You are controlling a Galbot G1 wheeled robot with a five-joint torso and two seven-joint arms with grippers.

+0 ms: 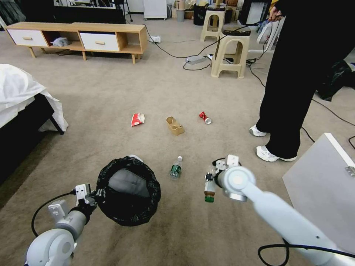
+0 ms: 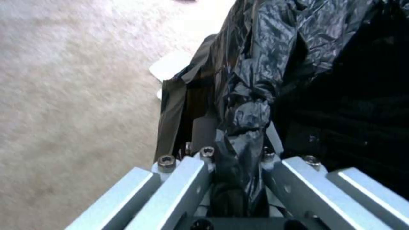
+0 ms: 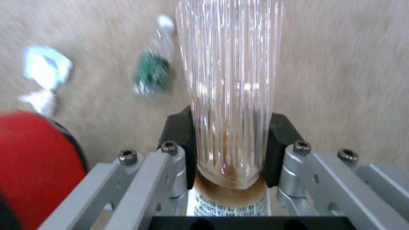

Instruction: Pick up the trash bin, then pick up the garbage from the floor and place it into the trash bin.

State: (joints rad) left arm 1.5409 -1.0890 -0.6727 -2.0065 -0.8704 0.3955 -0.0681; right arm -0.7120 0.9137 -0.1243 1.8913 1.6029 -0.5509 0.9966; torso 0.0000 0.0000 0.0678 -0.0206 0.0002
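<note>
The trash bin is the biggest thing in play, sitting lower left of centre in the head view, mouth tipped up and open, probably so stuff can be dropped straight in. The left gripper has it by the rim on the bin's left side; in the left wrist view its fingers are pinched together on the bunched black bag liner. The right gripper, lower middle-right of the head frame, is clamped across a clear bottle with a bit of brown liquid in it, just right of the bin. Looks to me like a short swing left would put it over the opening. On the carpet: a green-labelled bottle between bin and gripper, then across mid-frame a brown paper box, red-white wrapper and crushed red can.
</note>
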